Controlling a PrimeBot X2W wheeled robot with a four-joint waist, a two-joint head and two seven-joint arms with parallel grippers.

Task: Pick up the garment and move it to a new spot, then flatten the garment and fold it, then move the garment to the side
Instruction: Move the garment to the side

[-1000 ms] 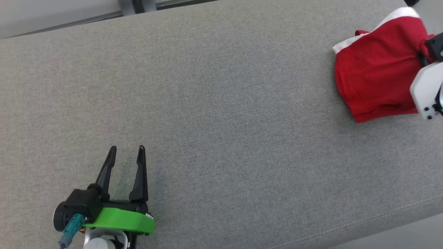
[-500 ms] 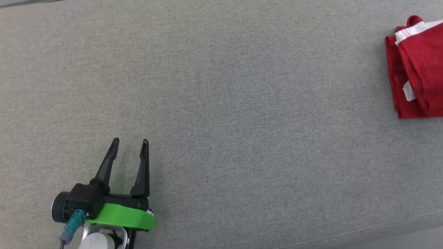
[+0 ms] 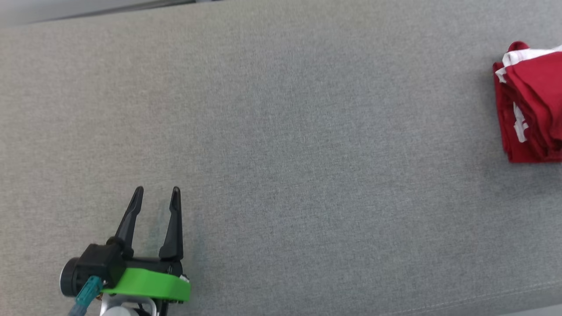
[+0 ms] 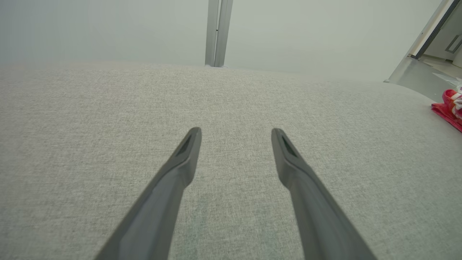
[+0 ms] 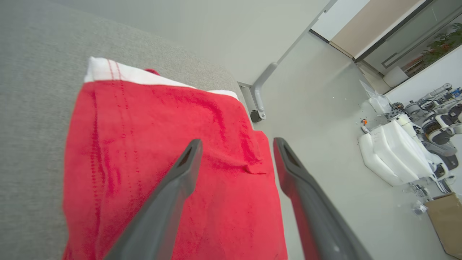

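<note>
Garment (image 3: 533, 109), red and folded, lies at the right edge of the grey surface (image 3: 281, 131). Right gripper (image 5: 237, 141) hovers over it, spread wide, empty; left gripper (image 3: 157, 189) likewise wide.

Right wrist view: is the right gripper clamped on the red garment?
No, the right gripper stands open, jaws apart, and the red garment lies unpinched behind them.

Grey fabric surface (image 3: 281, 131), pale floor (image 5: 317, 108), cardboard box (image 5: 445, 220) near white machine parts (image 5: 393, 151)
</note>
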